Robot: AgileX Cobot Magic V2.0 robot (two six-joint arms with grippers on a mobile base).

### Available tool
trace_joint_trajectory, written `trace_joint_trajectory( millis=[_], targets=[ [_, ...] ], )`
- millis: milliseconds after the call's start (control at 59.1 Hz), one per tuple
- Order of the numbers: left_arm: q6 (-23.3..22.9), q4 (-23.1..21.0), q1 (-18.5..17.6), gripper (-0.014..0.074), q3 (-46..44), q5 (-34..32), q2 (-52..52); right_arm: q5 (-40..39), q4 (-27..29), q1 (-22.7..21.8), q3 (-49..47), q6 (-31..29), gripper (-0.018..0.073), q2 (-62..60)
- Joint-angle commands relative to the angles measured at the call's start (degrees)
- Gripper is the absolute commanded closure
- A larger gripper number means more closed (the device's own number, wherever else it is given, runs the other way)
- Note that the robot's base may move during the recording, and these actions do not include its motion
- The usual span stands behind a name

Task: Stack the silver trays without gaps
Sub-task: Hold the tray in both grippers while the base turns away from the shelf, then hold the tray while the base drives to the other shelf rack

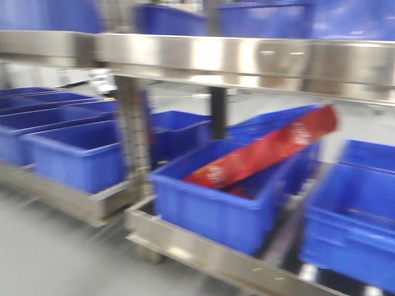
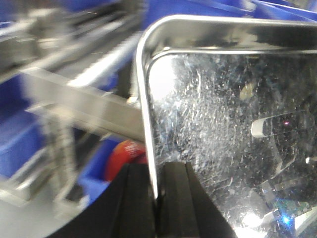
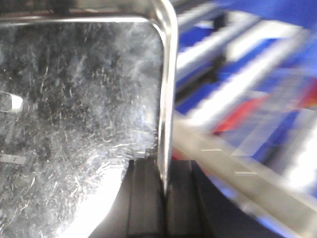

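Scratched shiny steel fills about half of each wrist view. The left hand [image 2: 156, 173] is closed narrow on the thin rim of a silver tray [image 2: 233, 129], with one black finger on each side. The right hand [image 3: 162, 168] pinches a silver tray [image 3: 74, 99] by its rim in the same way; whether it is the same one, I cannot tell. Behind are blurred blue bins [image 1: 210, 209] on a steel shelf [image 1: 247, 58], and a red bag [image 1: 265, 154] lies slanted in one bin.
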Motion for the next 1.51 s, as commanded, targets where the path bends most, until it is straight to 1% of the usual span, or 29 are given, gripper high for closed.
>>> trace_joint_trajectory(
  millis=[0, 1489],
  targets=[
    [0.34, -1.97, -0.92, 0.0603, -0.67, -3.60, -0.73, -3.47, 2.56, 0.69, -0.63, -0.70, 0.0638, -0.70],
    [0.34, -1.97, -0.92, 0.0603, -0.67, -3.60, -0.73, -3.47, 2.56, 0.69, -0.63, -0.70, 0.0638, -0.70]
  ],
)
